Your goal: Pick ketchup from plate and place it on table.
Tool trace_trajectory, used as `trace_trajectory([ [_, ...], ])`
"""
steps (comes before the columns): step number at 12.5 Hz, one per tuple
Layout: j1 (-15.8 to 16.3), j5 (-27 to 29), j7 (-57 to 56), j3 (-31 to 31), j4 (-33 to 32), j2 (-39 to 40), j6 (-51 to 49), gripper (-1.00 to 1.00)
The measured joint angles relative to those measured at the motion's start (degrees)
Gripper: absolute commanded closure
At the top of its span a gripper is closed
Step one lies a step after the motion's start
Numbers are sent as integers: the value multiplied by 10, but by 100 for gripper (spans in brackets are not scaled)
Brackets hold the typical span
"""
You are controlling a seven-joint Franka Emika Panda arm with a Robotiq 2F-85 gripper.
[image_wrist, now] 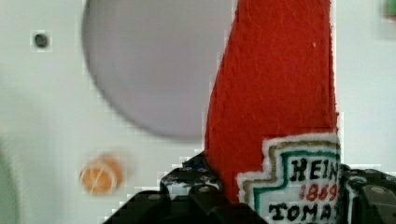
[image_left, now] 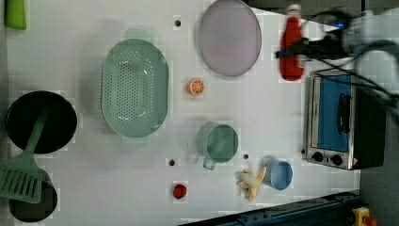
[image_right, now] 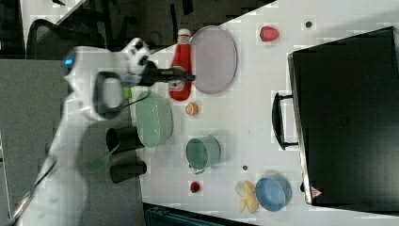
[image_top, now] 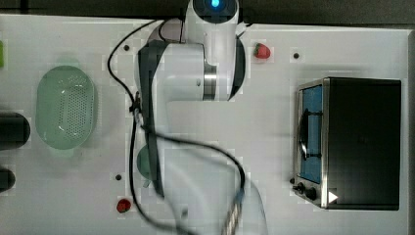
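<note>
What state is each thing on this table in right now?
ketchup: held in the gripper, off the plate.
gripper: closed around the ketchup.
plate: bare.
colander: upright, nothing inside.
mug: upright.
toaster oven: door shut.
blue bowl: upright beside the banana.

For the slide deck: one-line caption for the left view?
Gripper holds the ketchup bottle beside the empty plate, above the table.
</note>
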Motion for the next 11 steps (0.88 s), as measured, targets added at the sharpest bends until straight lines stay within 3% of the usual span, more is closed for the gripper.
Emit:
trace_trajectory([
  [3, -5, 6, 11, -15, -34, -131, -62, -17],
  [6, -16, 4, 48, -31, -114, -228, -29, -17],
  [9, -20, 2, 52, -44, -247, -258, 81, -17],
  [11, -20, 3, 53, -44, -333, -230, 154, -17],
])
